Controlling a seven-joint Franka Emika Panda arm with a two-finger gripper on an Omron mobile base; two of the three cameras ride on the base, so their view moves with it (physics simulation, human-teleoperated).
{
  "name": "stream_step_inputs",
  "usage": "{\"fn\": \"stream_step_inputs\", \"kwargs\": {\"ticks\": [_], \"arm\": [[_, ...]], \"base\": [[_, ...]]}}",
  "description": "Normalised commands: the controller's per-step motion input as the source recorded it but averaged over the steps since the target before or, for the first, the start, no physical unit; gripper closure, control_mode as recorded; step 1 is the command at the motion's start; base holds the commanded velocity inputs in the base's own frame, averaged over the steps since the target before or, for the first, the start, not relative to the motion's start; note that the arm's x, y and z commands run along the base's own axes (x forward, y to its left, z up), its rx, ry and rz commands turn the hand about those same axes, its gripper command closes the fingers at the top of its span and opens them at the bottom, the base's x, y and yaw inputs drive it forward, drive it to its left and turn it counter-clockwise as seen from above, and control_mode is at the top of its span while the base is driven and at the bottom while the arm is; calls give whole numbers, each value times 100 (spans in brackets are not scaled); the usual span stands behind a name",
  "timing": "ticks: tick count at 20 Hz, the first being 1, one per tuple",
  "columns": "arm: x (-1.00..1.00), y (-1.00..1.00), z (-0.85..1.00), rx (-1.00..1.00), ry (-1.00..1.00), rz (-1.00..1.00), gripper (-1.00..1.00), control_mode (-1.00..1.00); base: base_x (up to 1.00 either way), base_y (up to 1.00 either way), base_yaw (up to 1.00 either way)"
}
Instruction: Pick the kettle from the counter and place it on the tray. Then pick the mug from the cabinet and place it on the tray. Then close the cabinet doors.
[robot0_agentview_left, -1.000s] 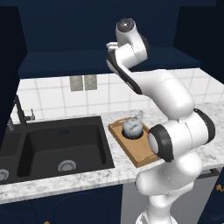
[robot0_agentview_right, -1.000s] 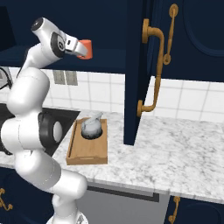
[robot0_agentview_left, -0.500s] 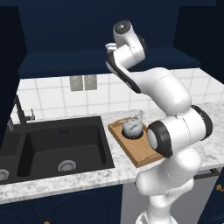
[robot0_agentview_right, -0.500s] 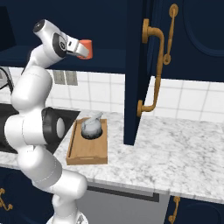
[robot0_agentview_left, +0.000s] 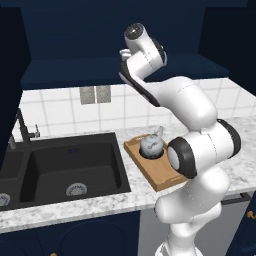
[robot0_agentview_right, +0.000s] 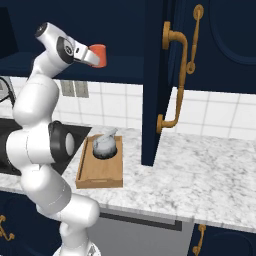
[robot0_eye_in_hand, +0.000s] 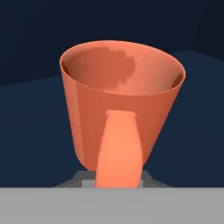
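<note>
The orange-red mug (robot0_eye_in_hand: 122, 100) stands on the dark shelf inside the cabinet (robot0_agentview_right: 115, 30), its handle turned toward the hand. My gripper (robot0_eye_in_hand: 118, 177) is at that handle, a fingertip pressed close on each side of it. From the right base view, the gripper (robot0_agentview_right: 91, 56) reaches into the recess and meets the mug (robot0_agentview_right: 99, 54). The grey-silver kettle (robot0_agentview_left: 151, 144) (robot0_agentview_right: 105, 145) sits on the far end of the wooden tray (robot0_agentview_left: 162, 180) (robot0_agentview_right: 100, 177), which lies on the marble counter (robot0_agentview_right: 200, 175).
An open navy cabinet door (robot0_agentview_right: 157, 75) with a curved brass handle (robot0_agentview_right: 175, 75) hangs over the counter right of the tray. The black sink (robot0_agentview_left: 70, 165) and its faucet (robot0_agentview_left: 22, 127) lie to the left. Two wall outlets (robot0_agentview_left: 95, 94) sit on the tiled backsplash.
The upper arm has leaned slightly left, with the hand staying at the mug. The mug has shifted slightly with the gripper; kettle and tray have not moved.
</note>
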Motion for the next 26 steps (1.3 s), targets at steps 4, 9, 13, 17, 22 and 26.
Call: {"fn": "stream_step_inputs", "kwargs": {"ticks": [4,9,13,17,22,26], "arm": [[0,0,-2,0,-8,-5,100,-100],[-45,0,0,0,-11,0,100,-100],[-97,0,0,0,-11,2,100,-100],[-100,-5,0,0,0,20,100,-100],[-94,0,-4,-1,8,29,100,-100],[-53,0,-32,-1,20,-2,100,-100]], "base": [[0,0,0],[0,0,0],[0,0,0],[0,0,0],[0,0,0],[0,0,0]]}}
